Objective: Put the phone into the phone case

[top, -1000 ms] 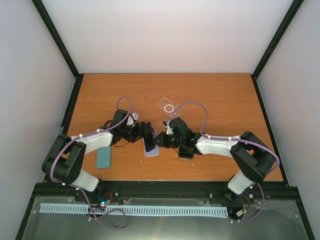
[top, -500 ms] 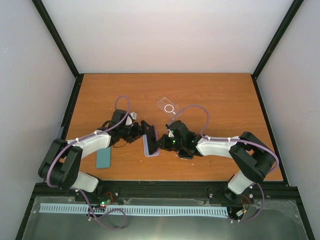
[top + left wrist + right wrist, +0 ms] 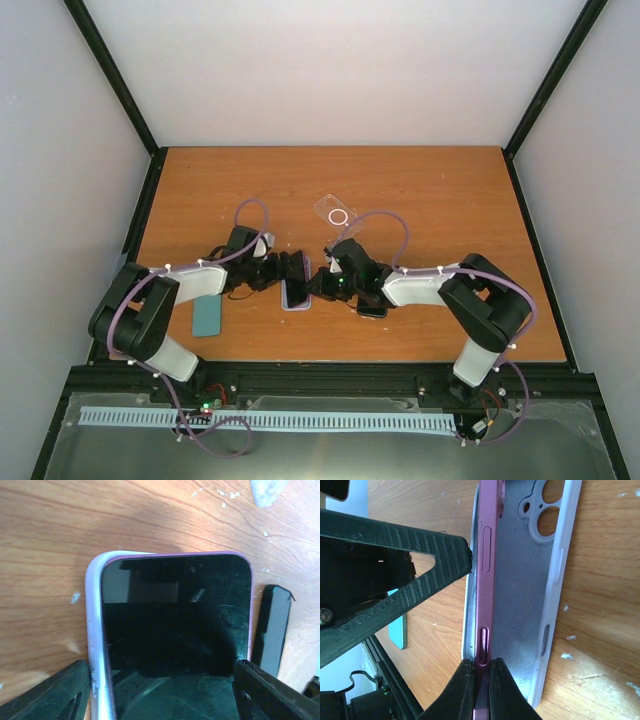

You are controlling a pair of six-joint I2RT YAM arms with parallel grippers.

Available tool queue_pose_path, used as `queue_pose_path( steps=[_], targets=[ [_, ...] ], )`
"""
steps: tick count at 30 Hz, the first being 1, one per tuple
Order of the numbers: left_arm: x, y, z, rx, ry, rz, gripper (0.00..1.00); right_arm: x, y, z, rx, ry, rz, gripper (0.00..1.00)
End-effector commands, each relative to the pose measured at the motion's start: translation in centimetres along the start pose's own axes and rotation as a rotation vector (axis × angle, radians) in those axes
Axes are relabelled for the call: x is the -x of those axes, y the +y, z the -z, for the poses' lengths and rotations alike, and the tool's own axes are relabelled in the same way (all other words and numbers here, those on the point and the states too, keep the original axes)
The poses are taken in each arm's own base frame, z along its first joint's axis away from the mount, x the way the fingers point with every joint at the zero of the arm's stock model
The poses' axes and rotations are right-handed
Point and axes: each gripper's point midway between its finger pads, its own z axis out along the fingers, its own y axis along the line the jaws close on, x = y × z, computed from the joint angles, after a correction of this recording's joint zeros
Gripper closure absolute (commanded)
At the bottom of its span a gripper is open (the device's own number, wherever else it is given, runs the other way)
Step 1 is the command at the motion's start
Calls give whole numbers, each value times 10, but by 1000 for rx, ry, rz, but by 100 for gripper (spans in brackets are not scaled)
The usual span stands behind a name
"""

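Note:
A purple phone (image 3: 487,580) stands tilted on its long edge inside a pale lilac case (image 3: 520,580) lying open side up on the table. My right gripper (image 3: 481,675) is shut on the phone's raised edge, beside a side button. In the left wrist view the phone's dark screen (image 3: 175,620) faces me, with the case wall (image 3: 95,630) along its left side. My left gripper (image 3: 162,690) straddles case and phone across their width, and one of its fingers (image 3: 420,565) presses on the case's outer wall. In the top view both grippers (image 3: 290,268) (image 3: 322,282) meet over the case (image 3: 296,296).
A black phone (image 3: 372,305) lies just right of the case and also shows in the left wrist view (image 3: 270,630). A teal phone (image 3: 206,315) lies at the left. A clear case with a ring (image 3: 338,213) lies further back. The table's front edge (image 3: 320,362) is near.
The phone stood steeply tilted between the grippers half a second ago and now sits lower against the case. Both grippers have moved lower over it.

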Motion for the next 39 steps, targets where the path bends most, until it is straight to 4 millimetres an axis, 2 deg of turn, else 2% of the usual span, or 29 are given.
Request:
queue_pose_path(
  steps=[1,6,11,18,24,30,34,39],
  targets=[
    [-4,2,-10,-32,26,-32,23,-2,-11,-7,-7,12,-39,97],
    [-13,-2,-8,-80,42,-14,25,-2,-18,-10,-2,17,-70,97],
    [-23,-15,0,-173,57,16,29,-7,-22,-16,18,32,-120,97],
    [-32,-14,2,-198,72,57,38,-11,-40,-16,-27,33,-132,96],
    [-30,-12,8,-166,49,64,39,-6,-44,5,-99,-2,-67,81],
    [-12,-2,16,-114,-11,72,39,6,-44,19,-147,-22,-11,66],
    [-3,5,15,-104,-23,79,39,16,-43,16,-146,-46,17,58],
    [-2,6,8,-107,-1,63,42,23,-40,1,-109,-31,34,51]
  ],
)
